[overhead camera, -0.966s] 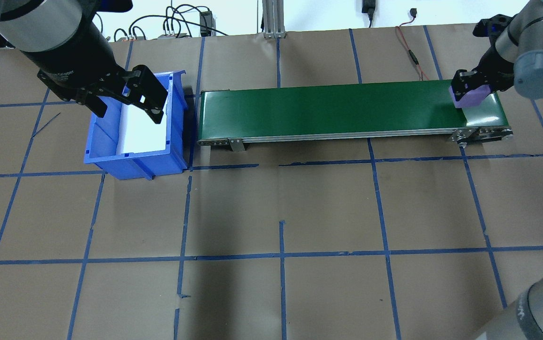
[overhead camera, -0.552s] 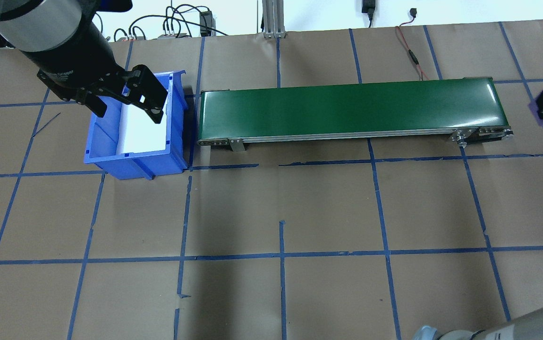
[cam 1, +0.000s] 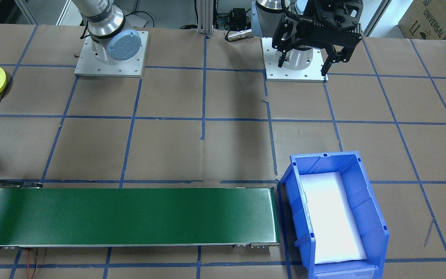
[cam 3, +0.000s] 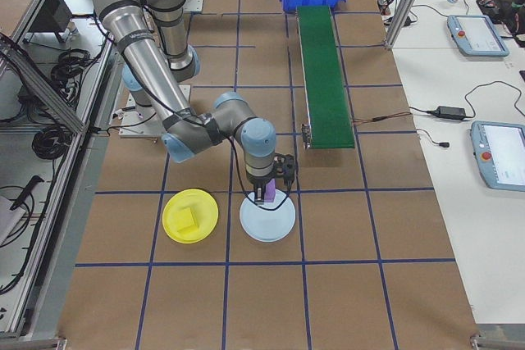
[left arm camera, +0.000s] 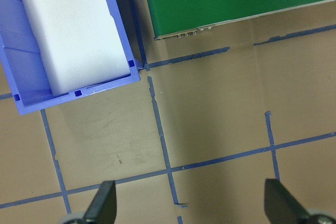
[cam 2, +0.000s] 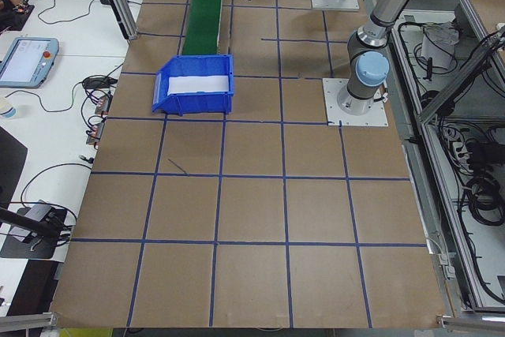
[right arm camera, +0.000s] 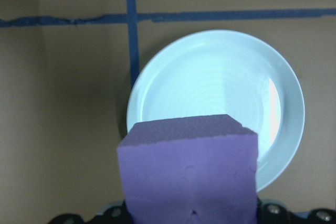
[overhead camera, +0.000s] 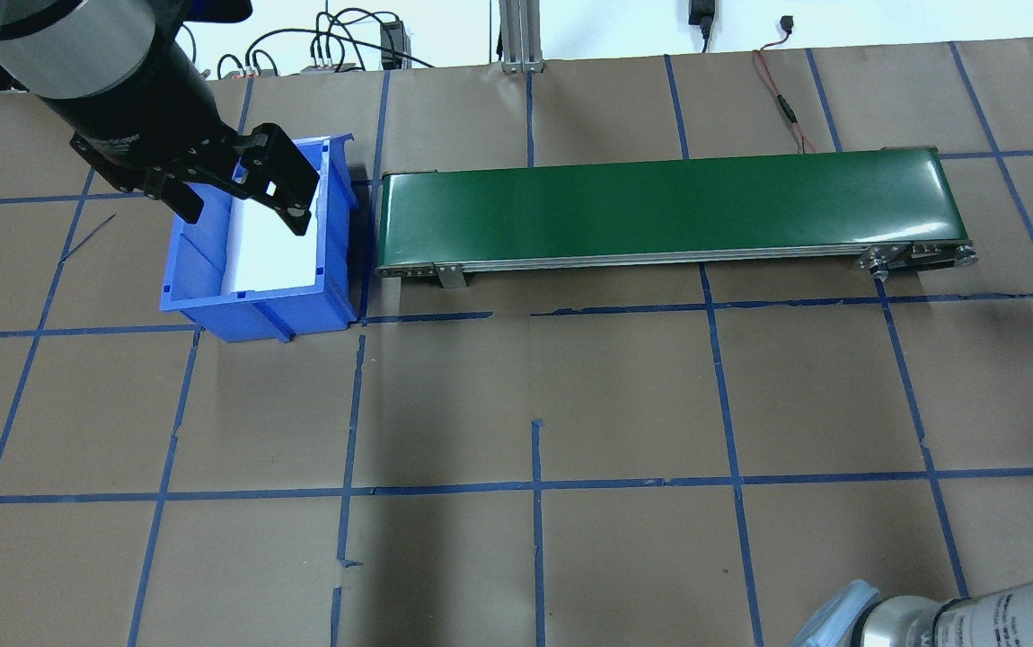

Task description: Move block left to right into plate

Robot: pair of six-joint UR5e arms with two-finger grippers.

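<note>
Hanging a purple block over a plate is where the R arm stands; L arm is out of it.

Table (overhead camera: 624,404): brown paper, blue tape grid. Green conveyor (overhead camera: 660,202) runs across the far side, nothing on it. Blue bin (overhead camera: 211,305) sits just beside its L end, white foam liner (cam 1: 331,217) inside, no blocks seen in it. Off the belt's R end, near side, two plates lie close together: pale blue plate (cam 3: 279,223) and yellow plate (cam 3: 176,231), which has a yellow block (cam 3: 187,219) on it.

Key relation: purple block (right arm camera: 191,177) is aloft above the pale blue plate, not touching it. In the R wrist view the plate's centre lies just beyond the block's front face, so the block looks to be over the rim part rather than dead centre. A short shift toward centre, then lower and release, is my read of what's left. In the R side view its long axis looks roughly vertical.

Right gripper (cam 3: 268,186): clamped on the purple block, judged from the block hanging unsupported; the finger gap itself is hidden.

Left gripper (overhead camera: 242,202): fingers wide apart, holding nothing, hovering above bare table on the near side of the bin, far from the plates.

Block look: matte lilac foam, squared edges, faint dimples on the face.
</note>
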